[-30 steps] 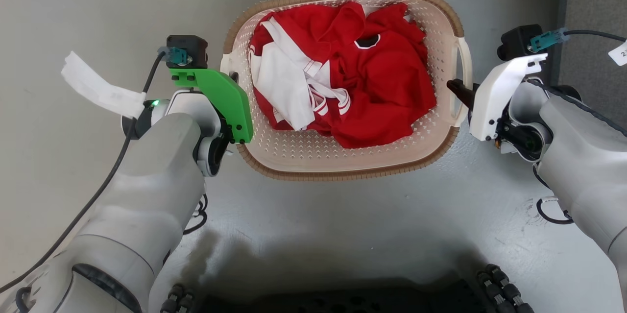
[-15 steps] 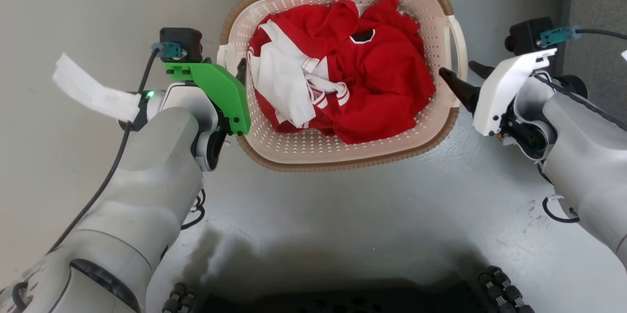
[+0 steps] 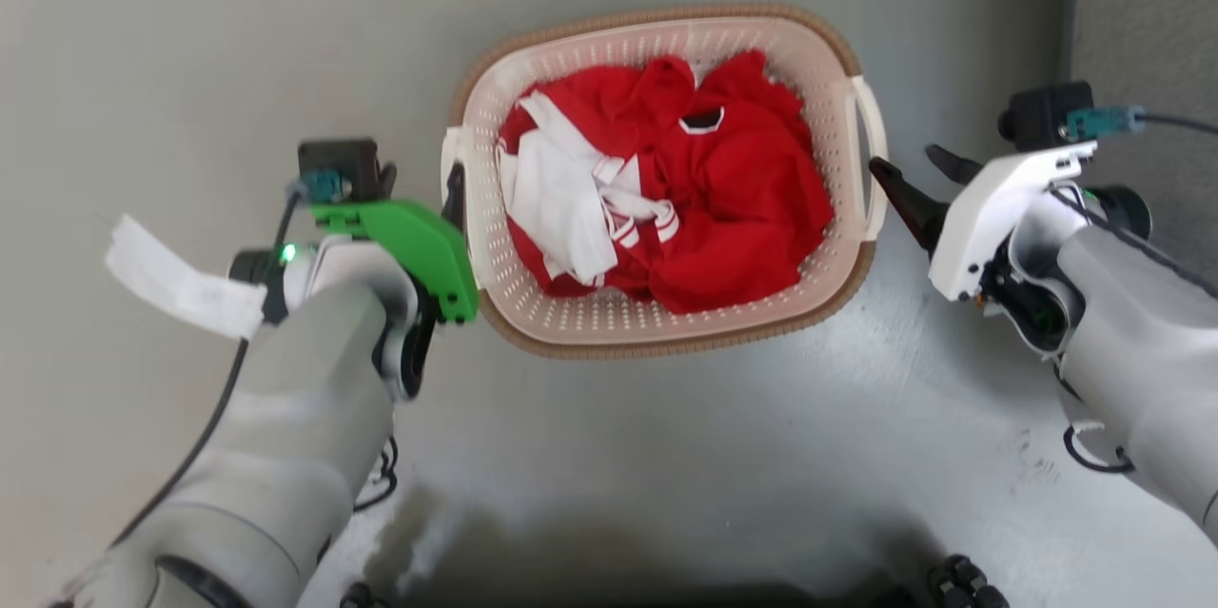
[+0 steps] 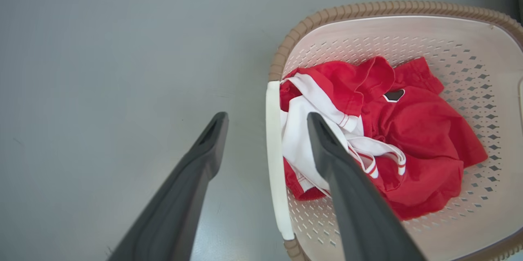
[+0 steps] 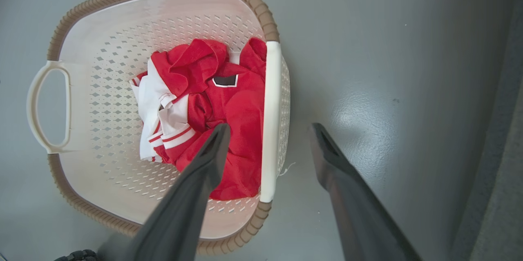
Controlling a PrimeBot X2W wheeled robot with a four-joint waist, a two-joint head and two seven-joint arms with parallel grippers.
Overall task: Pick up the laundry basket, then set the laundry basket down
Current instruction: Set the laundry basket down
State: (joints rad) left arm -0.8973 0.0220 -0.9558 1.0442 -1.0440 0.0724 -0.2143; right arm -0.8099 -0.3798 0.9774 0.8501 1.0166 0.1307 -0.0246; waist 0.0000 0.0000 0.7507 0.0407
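Left hand (image 4: 266, 117) beside perforated laundry basket (image 4: 408, 44)

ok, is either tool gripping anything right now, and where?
Nothing is held. The left tool and right tool are both open, fingers spread beside the white side handles of the laundry basket, clamped on neither.

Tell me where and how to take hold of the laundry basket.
Grip the laundry basket by its two white loop handles: left claw on the left handle, right claw on the right handle, each from above, one finger inside the bar and one outside. The handles are slim bars on opposite ends, so a paired lift should keep the clothes level.
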